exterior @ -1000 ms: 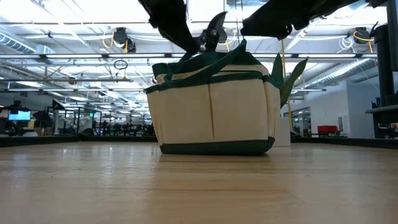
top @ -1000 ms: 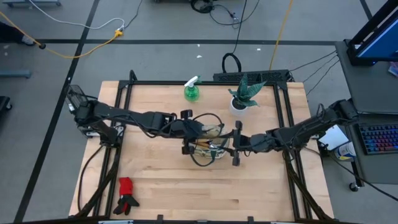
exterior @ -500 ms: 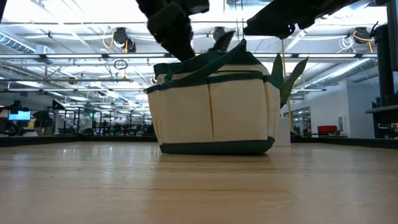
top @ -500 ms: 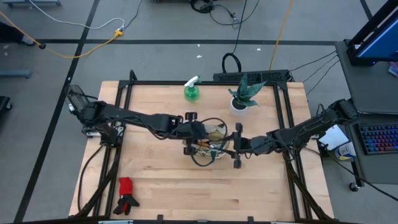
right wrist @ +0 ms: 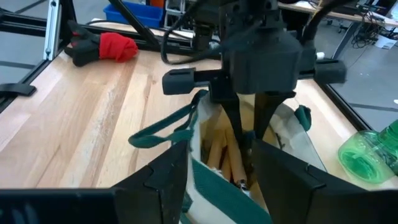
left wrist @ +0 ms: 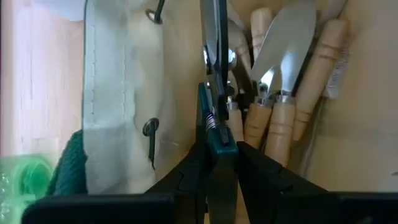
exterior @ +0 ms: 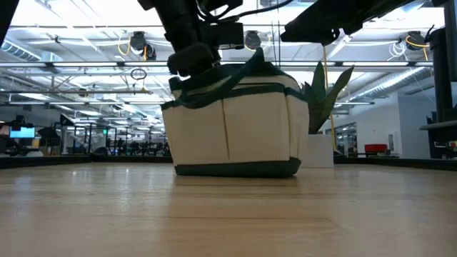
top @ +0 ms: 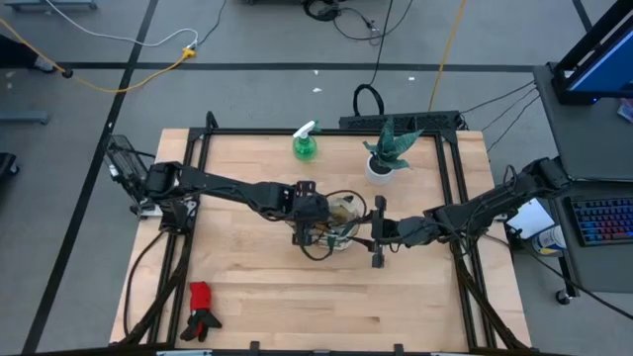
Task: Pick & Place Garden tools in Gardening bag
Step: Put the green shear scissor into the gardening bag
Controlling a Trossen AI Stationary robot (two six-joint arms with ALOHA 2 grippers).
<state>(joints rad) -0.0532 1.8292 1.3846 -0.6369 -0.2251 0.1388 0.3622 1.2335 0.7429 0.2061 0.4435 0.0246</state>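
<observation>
the left gripper [left wrist: 217, 163] is down inside the mouth of the bag [exterior: 232, 125], its fingers [left wrist: 186, 177] closed on the dark handles of the shears [left wrist: 216, 93]. the shears sit squarely between the two fingers, blades pointing away from the wrist into the bag, just beside a bunch of wooden-handled tools [left wrist: 280, 93] already lying there; a trowel blade shows among them. in the high view this gripper [top: 309, 210] sits over the bag's left rim, near the table's [top: 257, 287] middle.

the right gripper [right wrist: 214, 171] hangs just right of the bag, at its rim. a green strap [right wrist: 165, 127] of the bag runs across in front of its fingers [right wrist: 158, 180], which stand apart; whether they pinch the bag's edge cannot be told.

the spray bottle [top: 305, 144] stands at the far edge, with the plant [top: 389, 148] beside it to the right. the gloves [top: 202, 309] lie near the front left corner, well apart from the bag.
</observation>
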